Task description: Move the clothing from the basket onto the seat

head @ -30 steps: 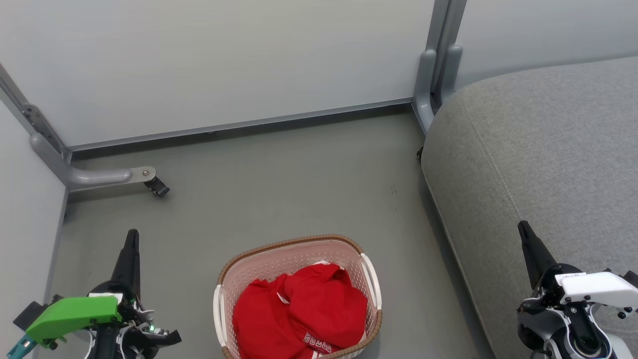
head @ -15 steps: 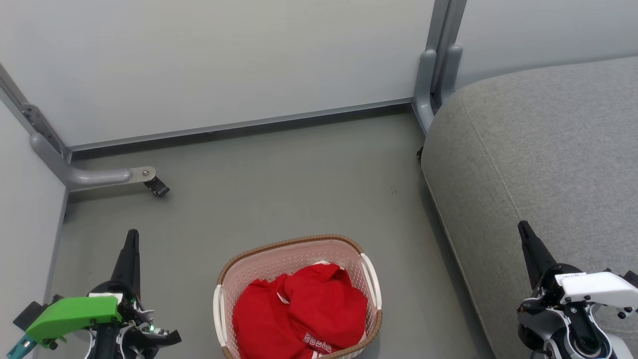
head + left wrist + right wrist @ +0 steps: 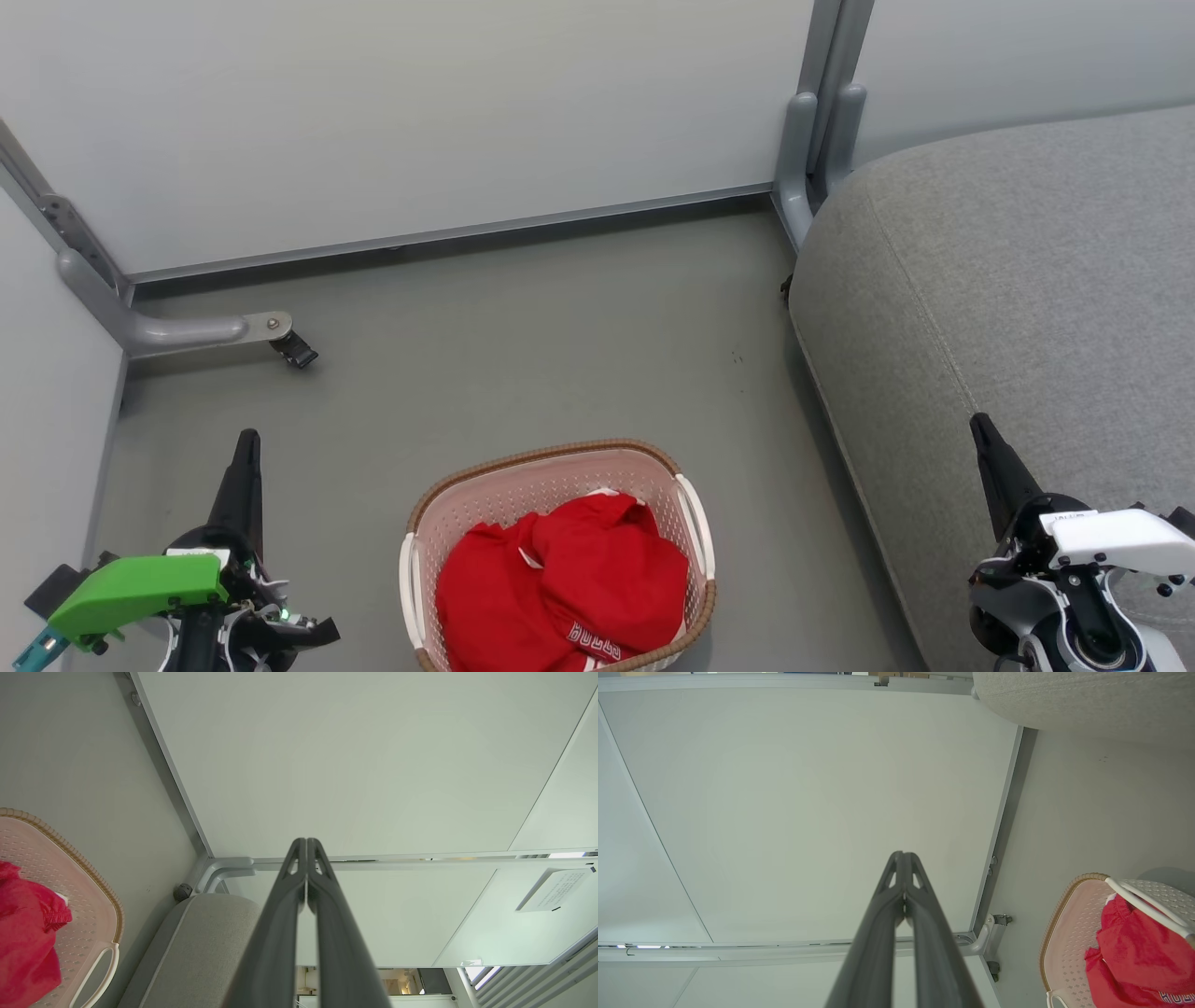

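Your head view shows the soft bright red clothing with white lettering point(image 3: 569, 588) heaped inside the cream-white perforated plastic basket with a brown woven-look rim point(image 3: 551, 455). The basket stands on the grey floor point(image 3: 523, 355). The large grey woven-fabric seat cushion point(image 3: 1027, 280) lies to its right, with a strip of floor between its rounded edge and the basket. The wrist views show you more: the left gripper point(image 3: 306, 842) and right gripper point(image 3: 903, 855) each have their dark fingers pressed together, holding nothing. Bare floor runs ahead to the pale wall panels point(image 3: 420, 121).
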